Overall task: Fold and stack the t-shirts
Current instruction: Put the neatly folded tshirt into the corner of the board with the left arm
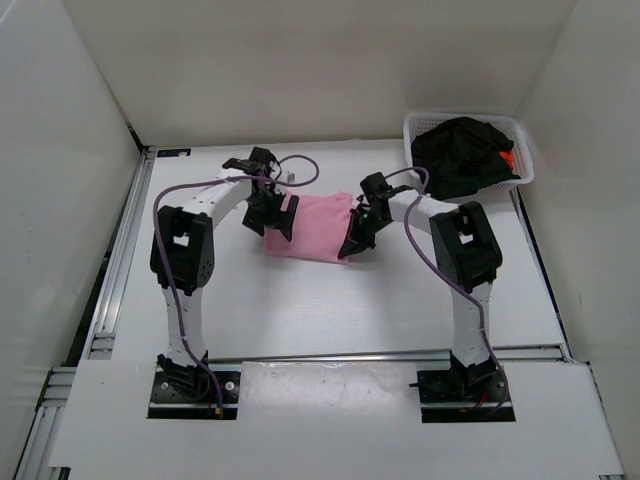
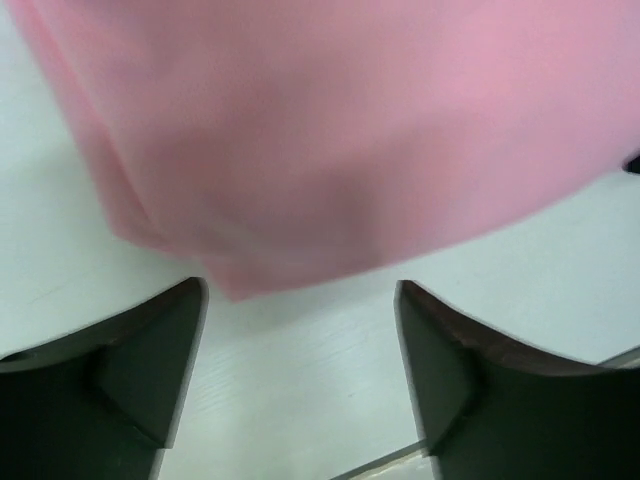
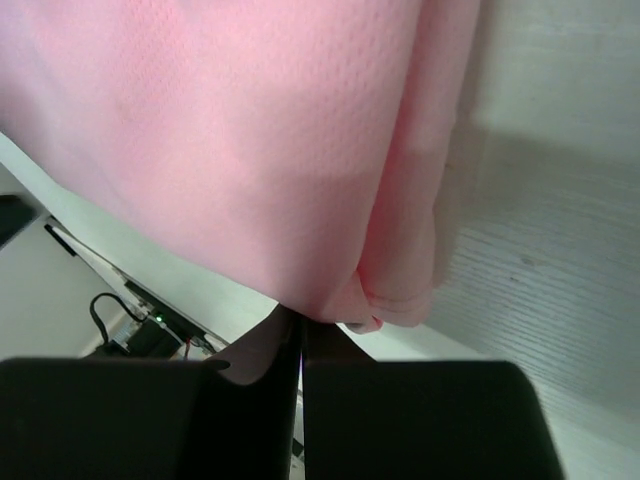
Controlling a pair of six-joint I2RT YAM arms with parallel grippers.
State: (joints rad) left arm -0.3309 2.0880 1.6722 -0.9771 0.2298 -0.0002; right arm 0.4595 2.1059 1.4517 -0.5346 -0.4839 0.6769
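— Claw status, left side?
— Left claw [image 2: 300, 290] stands wide, nothing between its fingers. The edge of the pink t-shirt [image 1: 310, 228] lies just beyond them, centre frame on the tabletop [image 1: 300, 310].
— Right side?
— Right claw [image 3: 300, 322] is closed, pinching that shirt's folded edge. Black t-shirt [image 1: 460, 150] and orange t-shirt [image 1: 507, 158] sit in the basket [image 1: 440, 117], upper right.

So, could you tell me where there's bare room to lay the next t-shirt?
Widest bare table lies between the pink t-shirt and the arm bases; also along the right edge, nearer than the basket. Crowded: around the shirt, flanked by left gripper and right gripper.
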